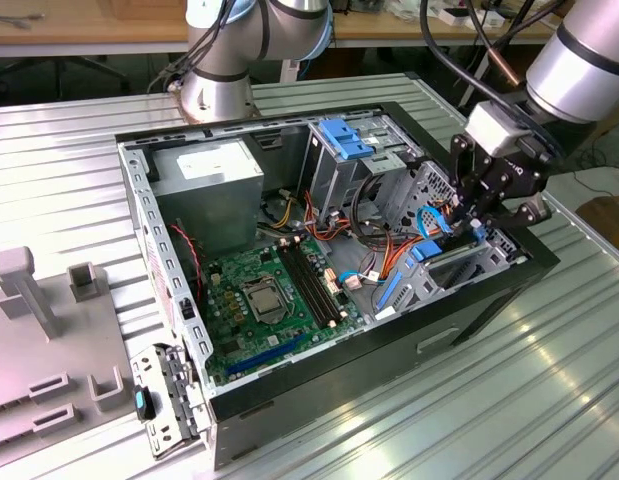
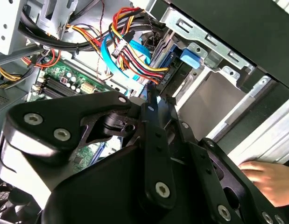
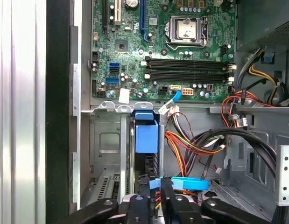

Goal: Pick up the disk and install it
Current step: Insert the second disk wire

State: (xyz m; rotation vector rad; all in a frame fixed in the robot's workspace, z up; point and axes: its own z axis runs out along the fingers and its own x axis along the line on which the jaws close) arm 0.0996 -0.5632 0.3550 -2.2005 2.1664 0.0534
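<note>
The disk (image 3: 146, 133), a dark drive in a bright blue carrier, stands on edge in the narrow metal drive bay at the front corner of the open computer case (image 1: 169, 260). In the exterior view the disk (image 1: 427, 250) sits low in the bay at the case's right end. My gripper (image 1: 467, 222) reaches down into that bay from above. In the first wrist view my gripper (image 3: 155, 191) has its black fingers close together on the disk's near edge. In the second wrist view my gripper (image 2: 151, 100) points at the bay, beside the carrier's blue tab (image 2: 190, 57).
Bundled red, yellow and black cables (image 3: 195, 142) and a blue flat cable (image 3: 184, 183) crowd the bay. The green motherboard (image 1: 264, 300) and power supply (image 1: 209, 185) fill the case. A hand (image 2: 270, 177) rests outside the case wall. Grey fixtures (image 1: 49, 340) stand at the exterior view's left.
</note>
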